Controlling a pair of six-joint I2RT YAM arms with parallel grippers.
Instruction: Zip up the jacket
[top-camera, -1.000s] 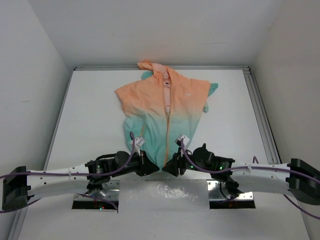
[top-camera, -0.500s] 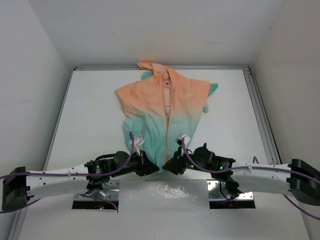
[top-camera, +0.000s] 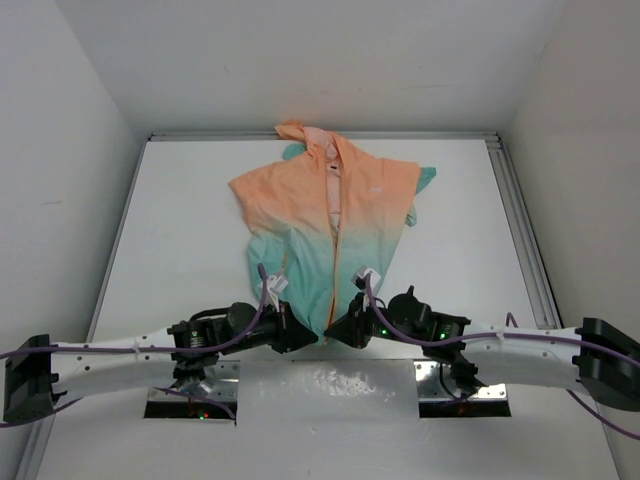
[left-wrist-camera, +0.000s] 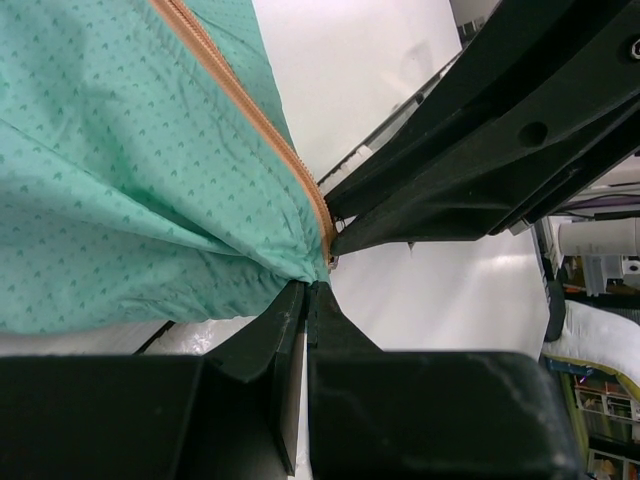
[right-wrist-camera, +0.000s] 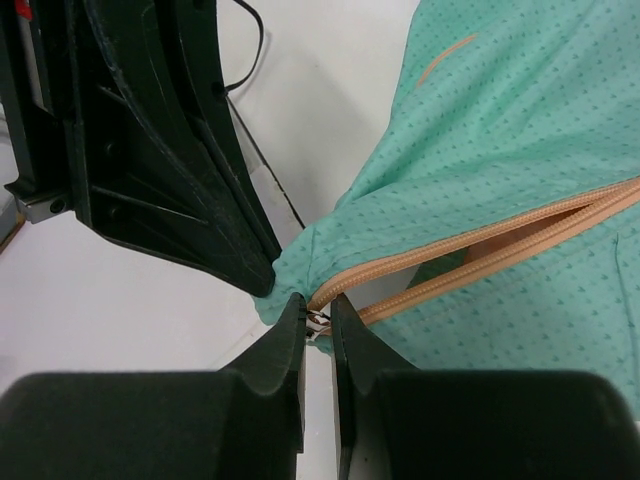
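While the jacket (top-camera: 325, 225) is lying flat in the middle of the table (top-camera: 180, 220), hood toward the far edge and teal hem (left-wrist-camera: 250, 255) toward the near edge, its zipper (top-camera: 333, 260) is sitting open, tapes splitting right above the bottom end. Left gripper (left-wrist-camera: 306, 292) is clamping shut on the hem beside the zipper base. Right gripper (right-wrist-camera: 318, 305) is pinching the small metal pull (right-wrist-camera: 318, 322), fingers nearly touching. My read: we're securing the pull before the run. Doing it well is looking like left anchoring the hem taut, right pulling straight along the tapes toward the hood, staying low, not snagging fabric. Containers: none showing.
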